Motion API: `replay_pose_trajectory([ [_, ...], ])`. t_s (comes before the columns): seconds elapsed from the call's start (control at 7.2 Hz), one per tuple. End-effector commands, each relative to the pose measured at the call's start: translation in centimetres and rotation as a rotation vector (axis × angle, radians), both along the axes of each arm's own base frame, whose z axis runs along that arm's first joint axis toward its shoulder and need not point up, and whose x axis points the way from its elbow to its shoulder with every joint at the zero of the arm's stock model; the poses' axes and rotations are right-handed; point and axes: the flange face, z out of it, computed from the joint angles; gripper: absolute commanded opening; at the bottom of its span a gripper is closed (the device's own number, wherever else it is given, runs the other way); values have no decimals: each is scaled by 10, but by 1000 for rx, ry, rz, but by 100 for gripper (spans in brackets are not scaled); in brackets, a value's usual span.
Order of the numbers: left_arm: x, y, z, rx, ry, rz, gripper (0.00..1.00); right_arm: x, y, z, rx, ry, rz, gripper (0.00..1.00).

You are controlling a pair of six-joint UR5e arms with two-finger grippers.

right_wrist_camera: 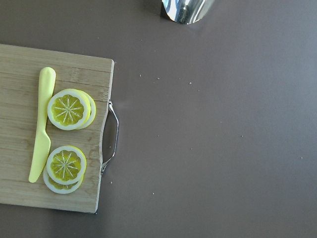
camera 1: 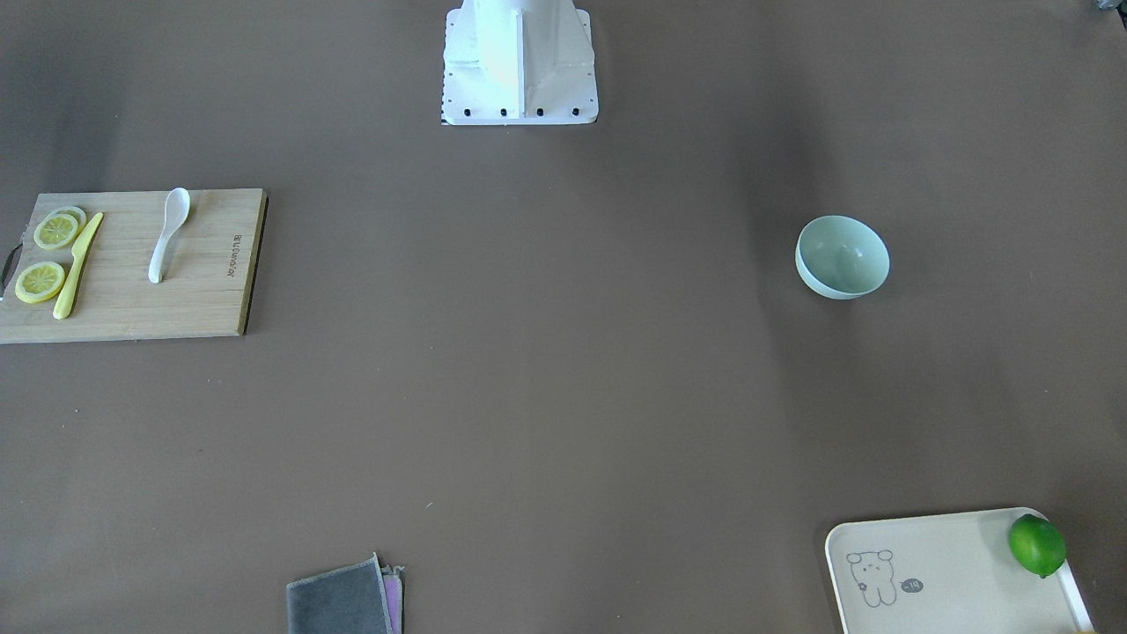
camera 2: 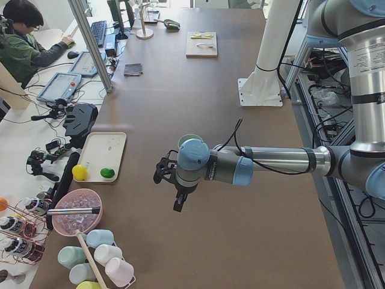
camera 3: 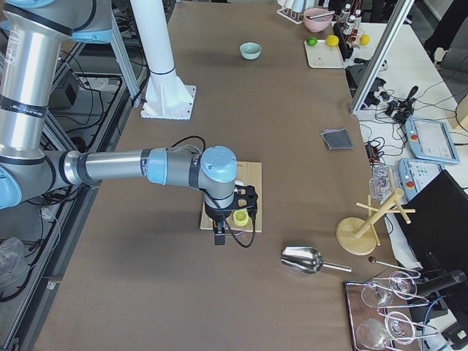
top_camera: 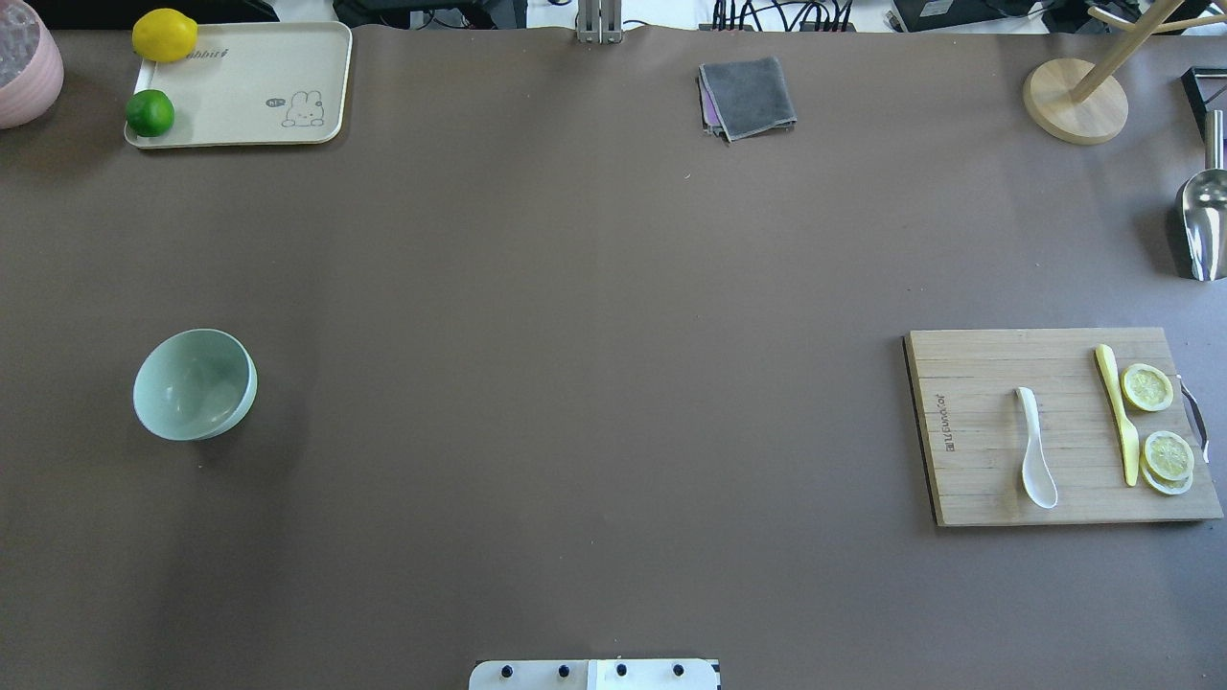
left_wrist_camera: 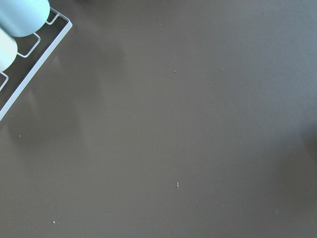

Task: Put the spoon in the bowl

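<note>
The white spoon (camera 1: 167, 233) lies on a wooden cutting board (camera 1: 202, 299), scoop toward the robot; it also shows in the overhead view (top_camera: 1035, 450). The mint-green bowl (camera 1: 843, 256) stands upright and empty on the table's other side (top_camera: 195, 383), far from the spoon. My left gripper (camera 2: 178, 203) shows only in the exterior left view, hanging above the table near the bowl. My right gripper (camera 3: 219, 235) shows only in the exterior right view, above the board's outer end. Both are open. The spoon is outside both wrist views.
A yellow knife (top_camera: 1117, 412) and lemon slices (top_camera: 1147, 387) share the board. A cream tray (top_camera: 249, 125) holds a lime (top_camera: 150, 113) and a lemon (top_camera: 165, 34). A grey cloth (top_camera: 748, 96), a wooden stand (top_camera: 1074, 101) and a metal scoop (top_camera: 1203, 225) lie along the far edge.
</note>
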Motion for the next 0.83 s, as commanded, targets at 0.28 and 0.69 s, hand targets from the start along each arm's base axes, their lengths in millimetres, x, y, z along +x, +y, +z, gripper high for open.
replay_pose_trajectory([
  [0.28,0,6,3,20,-1,3,98,0,-2,-7,16,3,-1,100],
  [0.69,0,5,2,21,0,3,98,0,-7,-52,114,-4,-2,100],
])
